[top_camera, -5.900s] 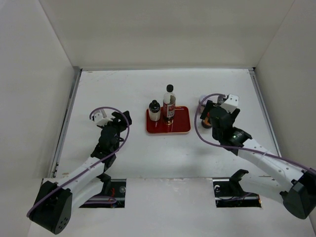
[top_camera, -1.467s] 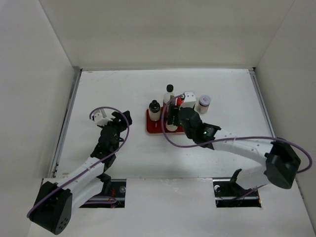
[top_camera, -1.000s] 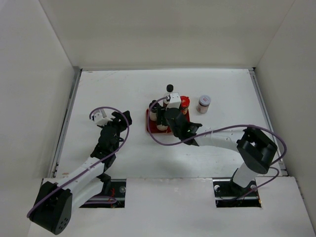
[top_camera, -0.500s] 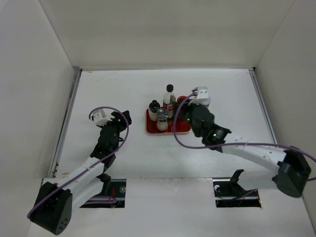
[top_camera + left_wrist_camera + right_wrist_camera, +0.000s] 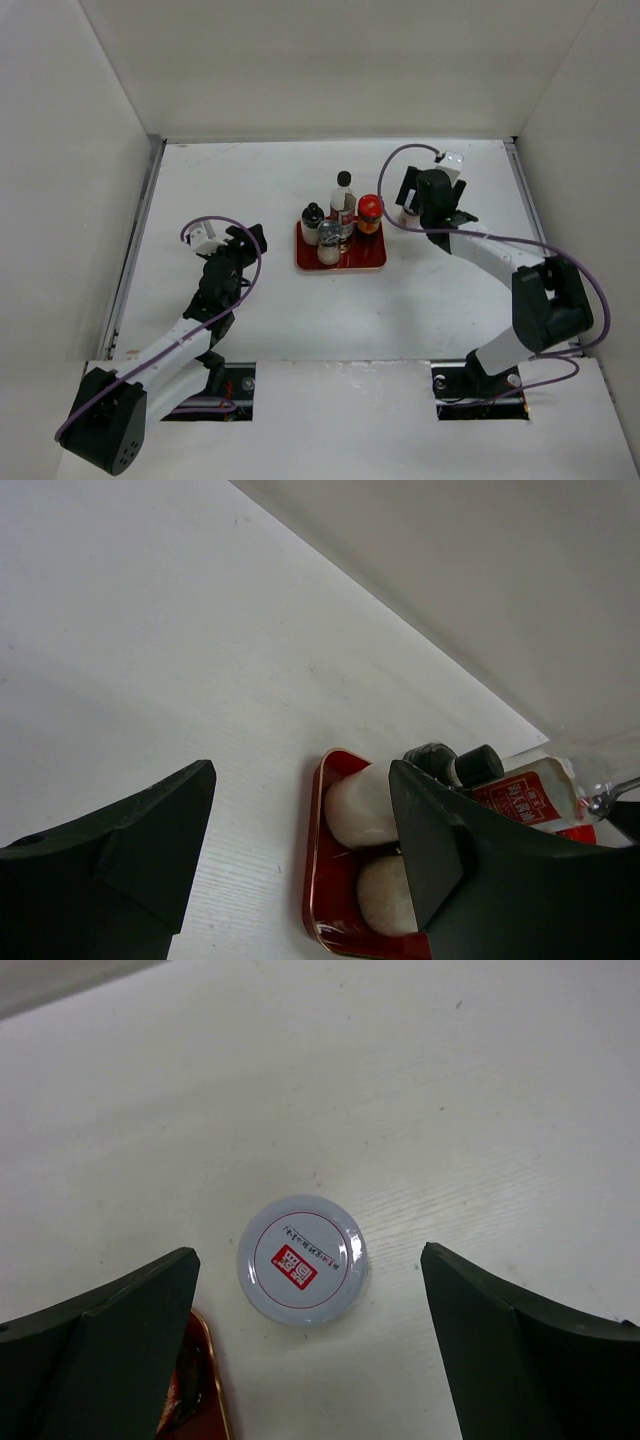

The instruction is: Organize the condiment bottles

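1. nearest me, the left fingers [image 5: 120, 860] stand apart with nothing between them, over the bench [image 5: 150, 630] left of the red tray [image 5: 315, 910]. i'd leave them parked there.
2. four bottles stand on the tray: the grey-lidded shaker [image 5: 328, 243] in front, the short white bottle [image 5: 313, 222] at the left, and the tall dark bottle [image 5: 343, 200] and red-lidded jar [image 5: 369, 213] behind.
3. farther back, the white-lidded jar [image 5: 301, 1259] stands on the bare bench just beside the tray's right edge. it's the only one off the tray.
4. the right fingers [image 5: 500, 1350] are spread wide above that jar, one on each side, touching nothing.
5. to do this well, i'd come straight down with the lid centred and close on the body below the lid. then i'd lift clear and set it in the tray's free right front, minding the red-lidded jar.
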